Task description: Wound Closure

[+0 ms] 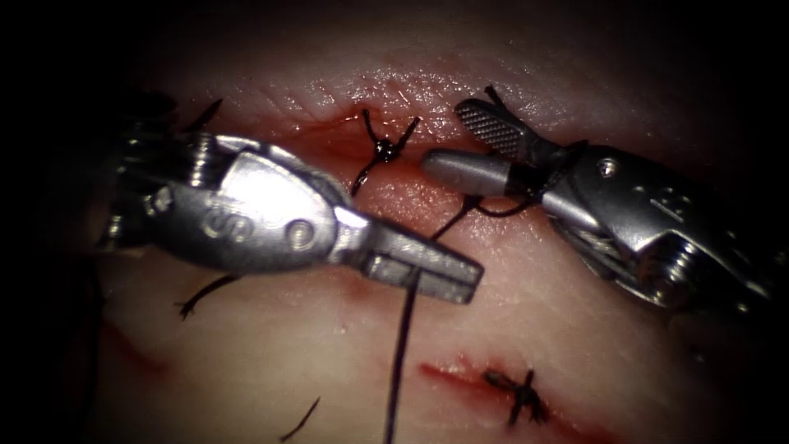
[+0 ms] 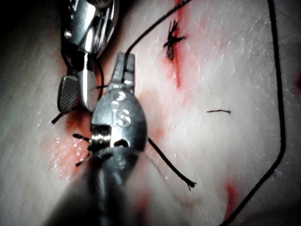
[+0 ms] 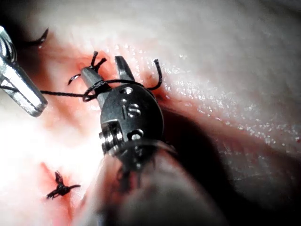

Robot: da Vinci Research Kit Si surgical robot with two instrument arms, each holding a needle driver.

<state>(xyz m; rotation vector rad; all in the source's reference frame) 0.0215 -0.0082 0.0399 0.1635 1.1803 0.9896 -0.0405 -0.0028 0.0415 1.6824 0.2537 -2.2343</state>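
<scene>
My left tool (image 1: 448,278) lies across the tissue (image 1: 271,362) with its jaws shut on the dark thread (image 1: 401,345), which hangs down from them; the left wrist view shows the same hold (image 2: 125,60). Right of it, my right tool (image 1: 444,136) has its jaws open over the reddened cut (image 1: 329,136). A loop of thread (image 1: 501,210) wraps around its lower jaw near the hinge, and nothing lies between the jaws. The right wrist view shows those open jaws (image 3: 107,70) with the loop (image 3: 101,84) around them. A tied knot (image 1: 382,150) sits just left of them.
A second tied stitch (image 1: 519,393) sits on a short red cut lower right. Cut thread ends (image 1: 205,292) lie below the left tool, with another (image 1: 300,419) near the bottom edge. Red fluid (image 1: 320,140) wets the cut by the knot.
</scene>
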